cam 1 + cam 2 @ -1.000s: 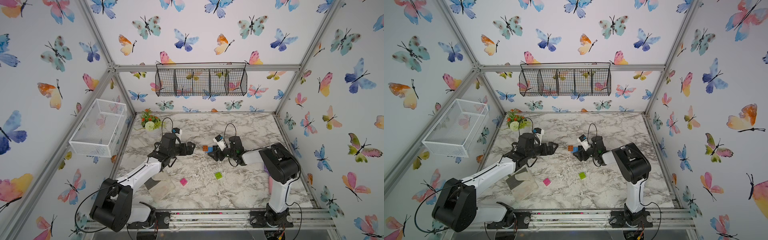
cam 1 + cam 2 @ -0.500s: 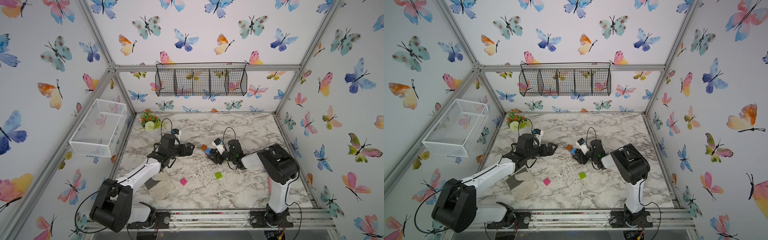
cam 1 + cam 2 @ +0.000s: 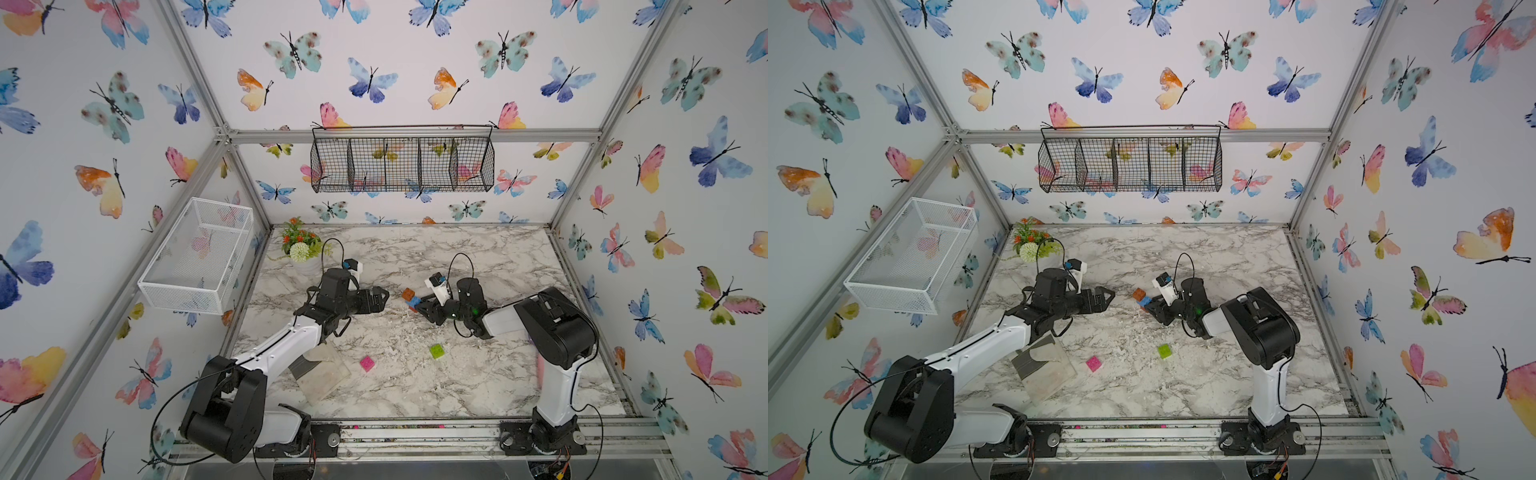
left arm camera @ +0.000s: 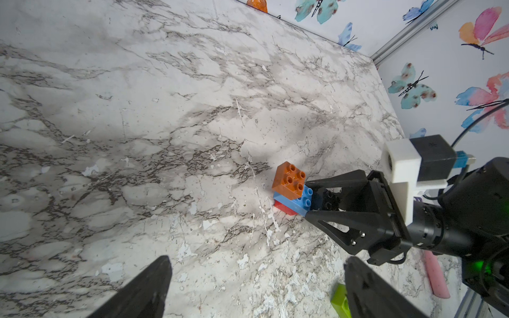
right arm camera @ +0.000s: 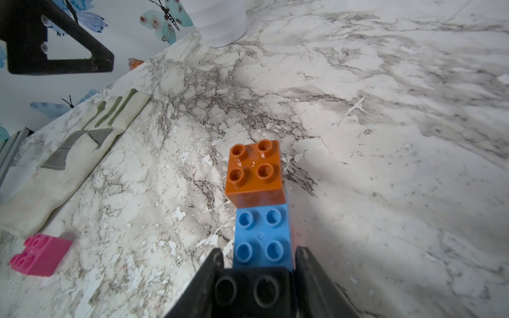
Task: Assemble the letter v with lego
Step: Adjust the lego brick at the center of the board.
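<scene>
While the veined marble-look table [image 3: 478, 257] lies chipped and matte, the left gripper [image 4: 256, 258] gapes wide; the right gripper [image 5: 259, 250] clasps a black brick [image 5: 253, 289] at one end of the oblong blue brick [image 5: 261, 234], mid-table, atop a red brick [image 4: 285, 208] and under a glossy four-studded orange brick [image 5: 254, 170].

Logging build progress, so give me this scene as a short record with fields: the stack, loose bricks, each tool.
stack: orange brick on one end of blue bar, red brick beneath
black brick: at the bar's other end, seating unclear
right tool: closed on black brick
left tool: open, empty
loose: pink brick, green brick, apart on table
letter v: unfinished
</scene>
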